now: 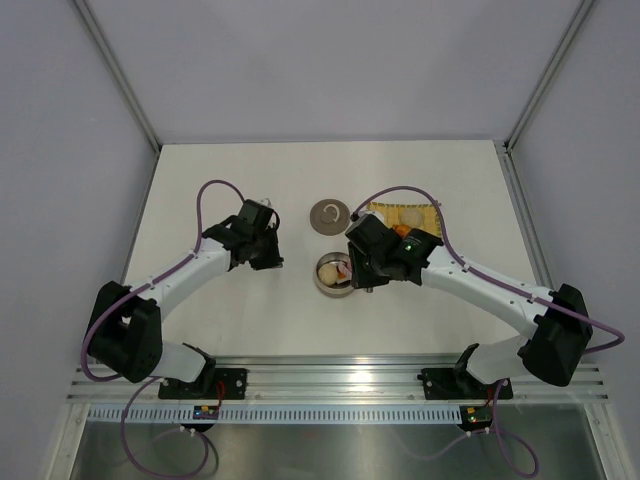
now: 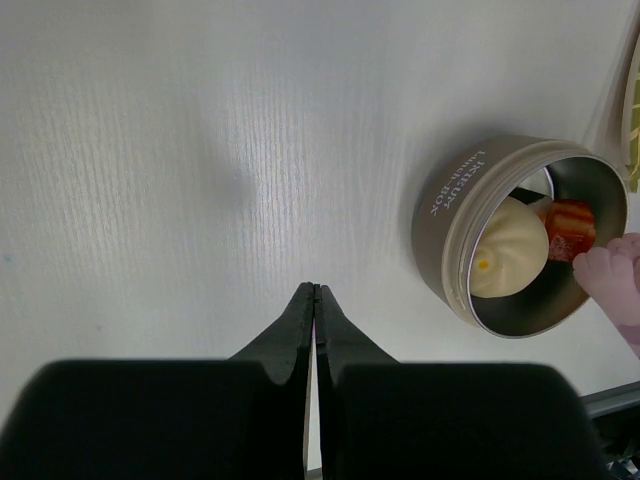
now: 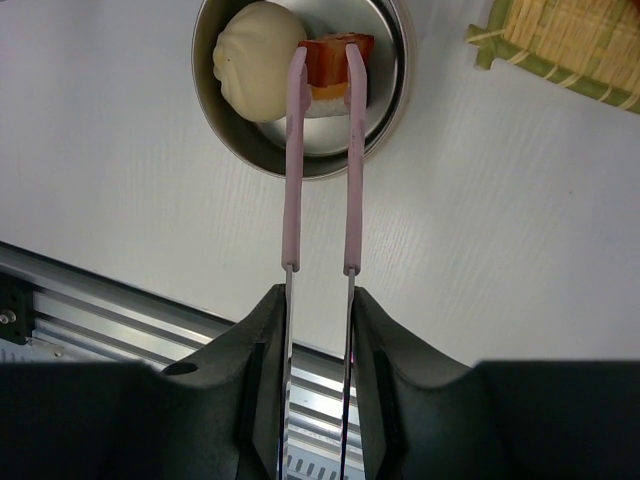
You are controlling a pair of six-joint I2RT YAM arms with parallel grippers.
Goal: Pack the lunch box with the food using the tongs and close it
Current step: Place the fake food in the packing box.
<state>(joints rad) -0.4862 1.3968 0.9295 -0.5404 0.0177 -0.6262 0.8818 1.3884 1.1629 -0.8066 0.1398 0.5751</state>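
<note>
The lunch box (image 1: 334,273) is a round silver tin (image 3: 392,105) standing open mid-table. Inside lie a cream ball (image 3: 256,60) and a red-topped white food piece (image 3: 330,55). My right gripper (image 3: 320,292) is shut on the pink tongs (image 3: 296,160), whose two tips straddle the red piece inside the tin. The round lid (image 1: 329,214) with its ring handle lies on the table behind the tin. More food (image 1: 404,222) sits on the yellow mat. My left gripper (image 2: 316,292) is shut and empty, hovering left of the tin (image 2: 450,215).
The yellow woven mat (image 3: 565,40) lies to the right behind the tin. An aluminium rail (image 3: 110,310) runs along the near table edge. White walls with metal posts enclose the table (image 1: 230,320).
</note>
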